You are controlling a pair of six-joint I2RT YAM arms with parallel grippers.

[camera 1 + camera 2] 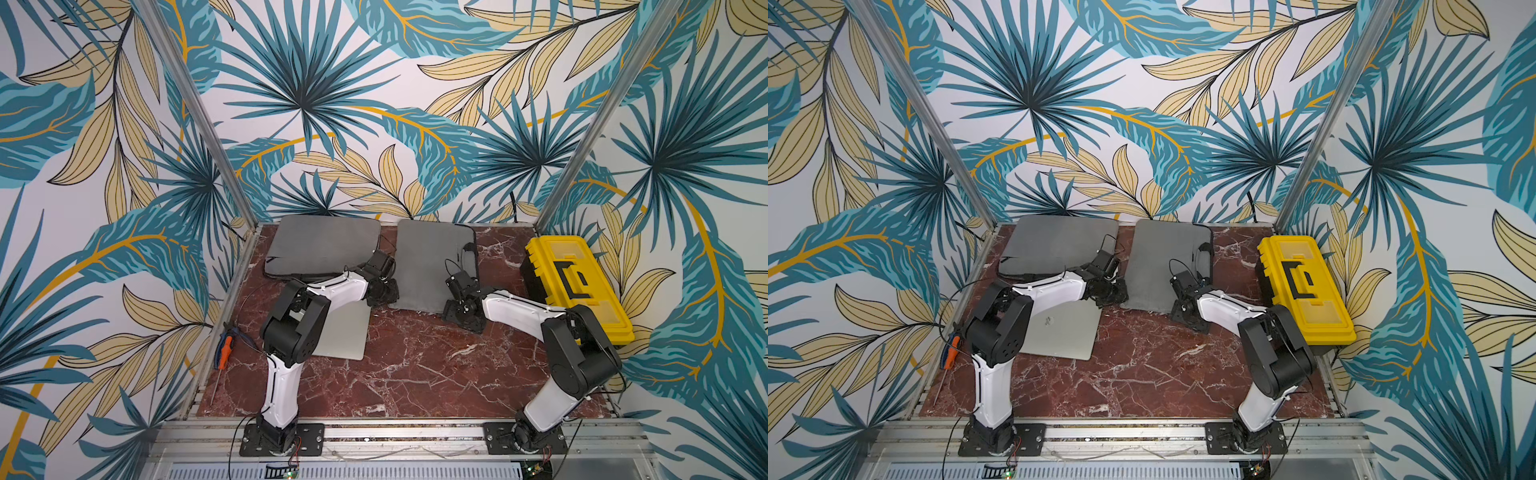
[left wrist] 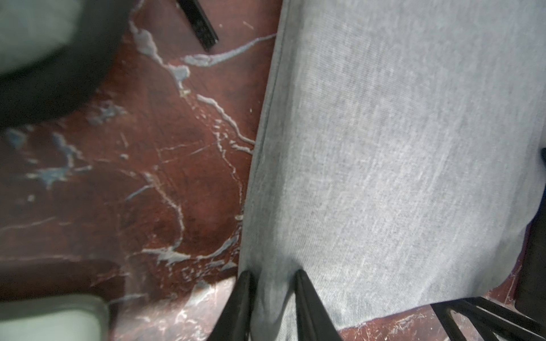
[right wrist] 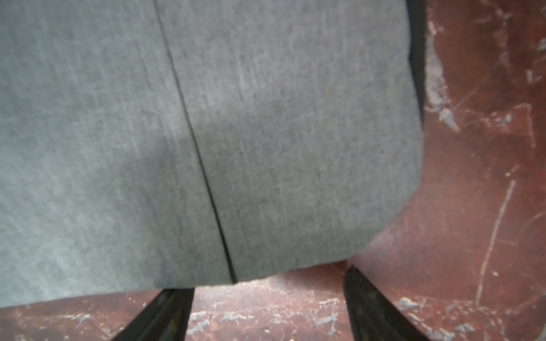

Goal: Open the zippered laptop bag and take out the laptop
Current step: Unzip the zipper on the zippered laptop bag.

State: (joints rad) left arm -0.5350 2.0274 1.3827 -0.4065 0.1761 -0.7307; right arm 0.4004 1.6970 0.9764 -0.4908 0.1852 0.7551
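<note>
In both top views a grey laptop bag (image 1: 432, 266) (image 1: 1165, 266) lies flat mid-table, a black handle on its right side. My left gripper (image 1: 384, 291) (image 2: 274, 274) sits at its near left corner, shut on a puckered fold of the grey fabric (image 2: 384, 147). My right gripper (image 1: 451, 309) (image 3: 264, 283) stands open at the bag's near edge (image 3: 266, 206), bare table between its fingers. A second grey bag (image 1: 324, 245) lies at the back left. In front of it a silver laptop (image 1: 345, 332) (image 1: 1063, 332) rests on the table, partly under my left arm.
A yellow toolbox (image 1: 577, 286) stands along the right edge. An orange-handled screwdriver (image 1: 224, 353) lies on the table by its left edge. The red marble table (image 1: 415, 374) is walled by metal posts and patterned panels on three sides.
</note>
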